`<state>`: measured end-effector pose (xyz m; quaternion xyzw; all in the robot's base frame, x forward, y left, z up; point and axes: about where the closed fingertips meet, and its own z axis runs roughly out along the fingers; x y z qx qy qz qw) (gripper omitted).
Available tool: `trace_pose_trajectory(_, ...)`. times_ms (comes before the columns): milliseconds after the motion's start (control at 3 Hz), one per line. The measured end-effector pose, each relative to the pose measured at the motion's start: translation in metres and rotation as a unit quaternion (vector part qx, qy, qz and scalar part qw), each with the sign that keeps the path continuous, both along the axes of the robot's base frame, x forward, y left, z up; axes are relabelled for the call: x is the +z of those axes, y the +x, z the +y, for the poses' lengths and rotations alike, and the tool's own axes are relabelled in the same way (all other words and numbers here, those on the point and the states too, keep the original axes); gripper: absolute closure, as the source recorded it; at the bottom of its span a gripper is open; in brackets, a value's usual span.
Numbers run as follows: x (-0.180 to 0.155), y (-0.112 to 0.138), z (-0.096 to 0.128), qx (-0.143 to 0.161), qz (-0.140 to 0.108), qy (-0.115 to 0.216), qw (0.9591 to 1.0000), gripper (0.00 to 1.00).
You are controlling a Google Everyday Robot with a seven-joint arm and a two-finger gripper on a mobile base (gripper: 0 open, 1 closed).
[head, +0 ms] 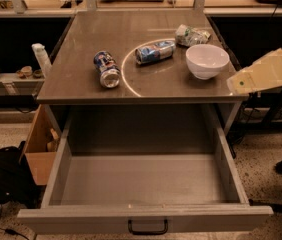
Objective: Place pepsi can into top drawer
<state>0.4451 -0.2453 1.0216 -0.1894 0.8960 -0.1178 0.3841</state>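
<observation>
The pepsi can (106, 69), dark blue with red and white marks and a silver end, lies on its side on the left part of the grey cabinet top (86, 39). The top drawer (146, 179) is pulled wide open below it, its plain grey inside empty, with a small black handle (147, 227) on the front panel. My gripper (235, 85), cream-coloured, reaches in from the right edge well above the cabinet top, just right of the front right corner and well apart from the pepsi can.
A paler light-blue and silver can (154, 51) lies at mid-top. A white bowl (207, 60) stands to its right, with a crumpled wrapper (191, 35) behind it. A cardboard box (38, 144) and a black bag (3, 179) sit on the floor left of the drawer.
</observation>
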Motion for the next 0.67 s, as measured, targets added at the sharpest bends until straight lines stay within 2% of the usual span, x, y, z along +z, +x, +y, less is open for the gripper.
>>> trace_pose_trajectory(333, 0.004, -0.002, 0.018, 0.023, 0.003, 0.010, 0.9997, 0.00)
trace_pose_trajectory(667, 0.011, -0.007, 0.061, 0.069, 0.012, 0.032, 0.9970, 0.00)
